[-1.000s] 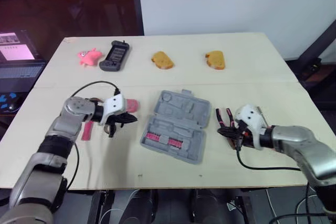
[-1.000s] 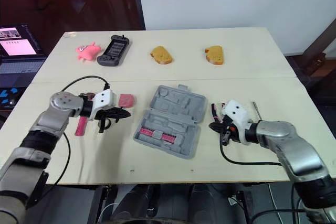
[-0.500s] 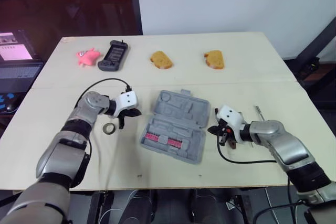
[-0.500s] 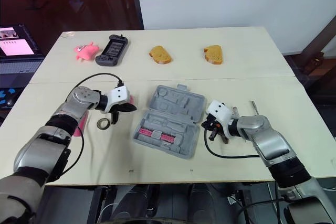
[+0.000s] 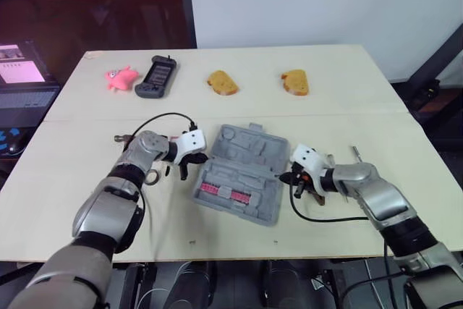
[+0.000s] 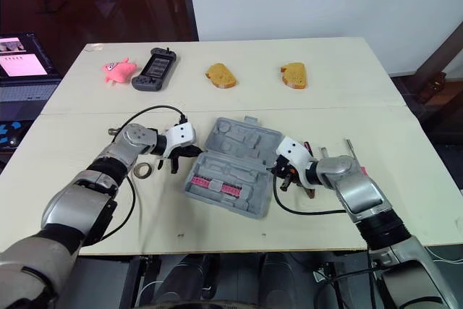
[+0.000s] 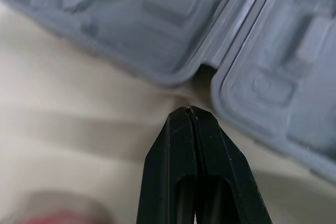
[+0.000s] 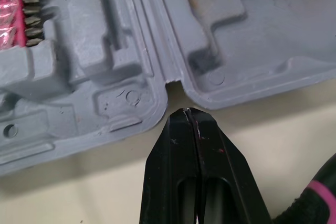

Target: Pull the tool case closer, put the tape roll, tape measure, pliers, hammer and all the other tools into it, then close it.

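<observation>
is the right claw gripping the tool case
No, the right claw is shut with nothing between its fingers, the tips just outside the hinge notch of the tool case.

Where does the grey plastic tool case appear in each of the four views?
Left eye view: the grey plastic tool case lies open, mid-picture.
Right eye view: mid-picture too.
Left wrist view: just beyond the shut left hand.
Right wrist view: just beyond the shut right hand.
Shared landmark: its hinge seam.

Pliers (image 8: 316, 201) cut off at edge; laptop (image 5: 25, 96) likewise.
</observation>
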{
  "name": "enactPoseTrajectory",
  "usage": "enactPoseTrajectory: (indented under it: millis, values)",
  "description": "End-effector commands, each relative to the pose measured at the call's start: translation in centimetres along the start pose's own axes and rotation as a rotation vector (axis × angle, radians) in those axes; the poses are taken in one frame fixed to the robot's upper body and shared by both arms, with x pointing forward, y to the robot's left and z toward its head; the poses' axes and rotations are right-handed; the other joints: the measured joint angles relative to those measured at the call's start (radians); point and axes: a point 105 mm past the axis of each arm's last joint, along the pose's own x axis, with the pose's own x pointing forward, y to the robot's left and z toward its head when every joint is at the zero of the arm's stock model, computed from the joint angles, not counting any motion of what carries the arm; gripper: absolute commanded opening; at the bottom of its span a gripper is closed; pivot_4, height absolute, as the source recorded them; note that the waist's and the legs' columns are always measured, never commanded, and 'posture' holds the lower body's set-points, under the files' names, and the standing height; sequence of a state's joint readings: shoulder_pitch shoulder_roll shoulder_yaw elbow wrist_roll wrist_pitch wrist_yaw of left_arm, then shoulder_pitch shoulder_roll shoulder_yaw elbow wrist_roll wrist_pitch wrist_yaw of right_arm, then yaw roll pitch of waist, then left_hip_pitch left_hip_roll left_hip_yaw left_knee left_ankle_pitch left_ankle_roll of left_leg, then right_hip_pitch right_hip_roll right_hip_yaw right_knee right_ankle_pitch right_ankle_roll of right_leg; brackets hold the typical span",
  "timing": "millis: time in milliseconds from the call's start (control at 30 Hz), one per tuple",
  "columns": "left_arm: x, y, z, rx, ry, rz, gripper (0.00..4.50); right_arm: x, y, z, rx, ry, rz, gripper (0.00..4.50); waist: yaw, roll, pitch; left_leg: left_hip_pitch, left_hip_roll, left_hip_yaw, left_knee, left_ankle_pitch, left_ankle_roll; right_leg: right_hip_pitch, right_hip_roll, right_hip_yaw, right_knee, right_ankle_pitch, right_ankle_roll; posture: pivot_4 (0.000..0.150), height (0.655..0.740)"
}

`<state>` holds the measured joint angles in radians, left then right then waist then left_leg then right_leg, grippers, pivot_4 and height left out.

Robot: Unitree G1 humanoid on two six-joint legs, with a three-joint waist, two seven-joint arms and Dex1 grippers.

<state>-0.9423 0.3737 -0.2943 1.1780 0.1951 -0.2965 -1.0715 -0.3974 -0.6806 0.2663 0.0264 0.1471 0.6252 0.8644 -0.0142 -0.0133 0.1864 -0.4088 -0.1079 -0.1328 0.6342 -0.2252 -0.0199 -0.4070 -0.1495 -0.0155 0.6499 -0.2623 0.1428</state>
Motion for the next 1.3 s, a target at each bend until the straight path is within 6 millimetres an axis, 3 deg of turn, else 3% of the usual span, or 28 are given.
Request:
enactPoseTrajectory:
  millis: [33, 267, 533, 633, 767, 1300]
  values:
    - [0.4, 0.0, 1.6, 0.039, -0.053, -0.015, 0.00, 0.2, 0.1, 1.3, -0.031, -0.038, 0.010, 0.02, 0.000, 0.000, 0.000, 0.000, 0.000, 0.000, 0.000, 0.000, 0.000, 0.000, 0.000, 0.000, 0.000, 0.000, 0.000, 0.150, 0.7400]
    - [1.0, -1.4, 1.7, 0.086, -0.051, -0.101, 0.00, 0.9, 0.5, 1.5, -0.039, -0.042, 0.039, 0.02, -0.001, 0.000, 0.000, 0.000, 0.000, 0.000, 0.000, 0.000, 0.000, 0.000, 0.000, 0.000, 0.000, 0.000, 0.000, 0.150, 0.7400]
    - [0.2, -1.8, 1.3, 0.064, -0.077, -0.105, 0.00, 1.1, 1.1, 2.2, -0.052, -0.056, 0.077, 0.02, -0.003, 0.000, 0.000, 0.000, 0.000, 0.000, 0.000, 0.000, 0.000, 0.000, 0.000, 0.000, 0.000, 0.000, 0.000, 0.150, 0.7400]
    - [-0.9, -2.4, -0.7, 0.035, -0.040, -0.091, 0.00, 1.5, 1.6, 2.6, -0.062, -0.061, 0.101, 0.02, -0.010, 0.000, 0.000, 0.000, 0.000, 0.000, 0.000, 0.000, 0.000, 0.000, 0.000, 0.000, 0.000, 0.000, 0.000, 0.150, 0.7400]
    - [-1.9, -3.2, -1.6, 0.008, -0.031, -0.082, 0.00, 1.7, 2.0, 3.2, -0.077, -0.062, 0.126, 0.02, -0.020, 0.000, 0.000, 0.001, 0.001, 0.000, -0.001, 0.000, 0.000, -0.001, 0.000, 0.000, 0.000, 0.000, 0.000, 0.150, 0.7400]
    - [-2.7, -7.0, -1.2, -0.092, -0.066, -0.076, 0.00, 2.1, 3.4, 4.1, -0.090, -0.045, 0.190, 0.02, -0.025, 0.001, -0.001, 0.001, 0.001, -0.001, -0.002, 0.000, 0.000, -0.001, 0.000, 0.001, 0.000, 0.000, 0.000, 0.150, 0.7400]
